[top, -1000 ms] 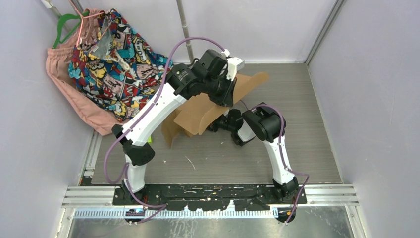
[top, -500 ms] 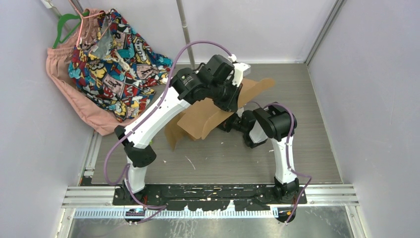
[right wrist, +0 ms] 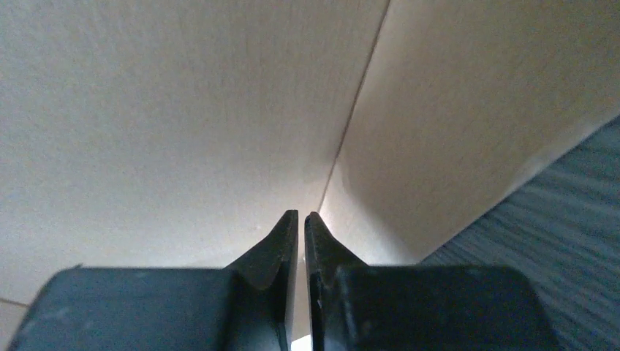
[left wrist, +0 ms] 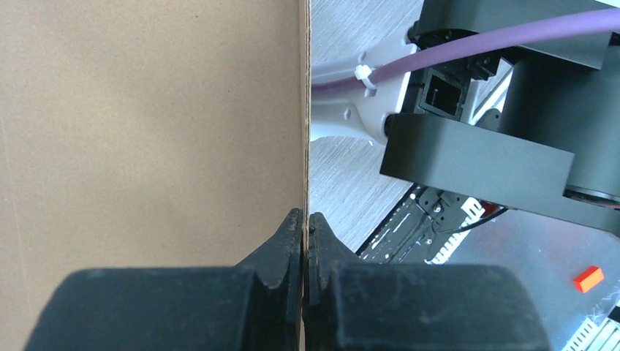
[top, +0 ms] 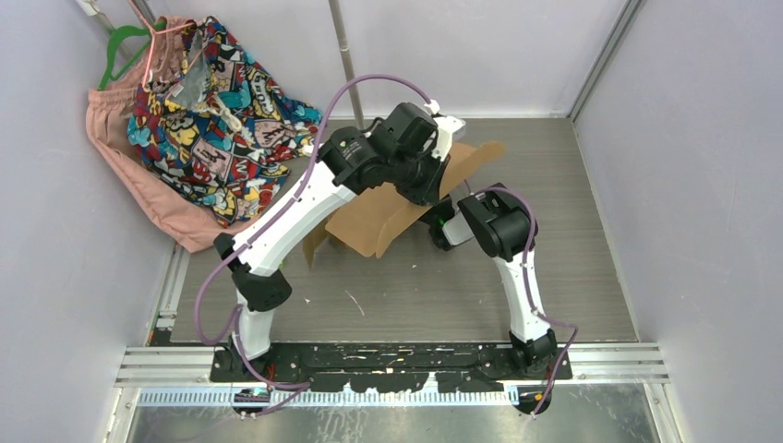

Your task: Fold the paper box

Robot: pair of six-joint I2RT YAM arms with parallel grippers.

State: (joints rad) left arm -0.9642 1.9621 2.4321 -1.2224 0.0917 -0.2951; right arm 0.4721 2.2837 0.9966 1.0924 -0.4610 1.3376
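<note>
Even bright light; right wrist view dim, shadowed.

Plain brown box (left wrist: 146,131) left of the black fingers (left wrist: 274,256), purple cable (left wrist: 475,40) and streaked grey table (left wrist: 351,175) to their right (also a small orange-red block (left wrist: 588,278)), many-coloured comic-print cloth (top: 212,111) far off.

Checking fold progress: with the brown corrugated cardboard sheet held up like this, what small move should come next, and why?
Probably the left gripper should swing its pinched edge of the brown corrugated cardboard sheet over, bending it along the crease that the right gripper, tips nearly closed, meets from underneath.
</note>
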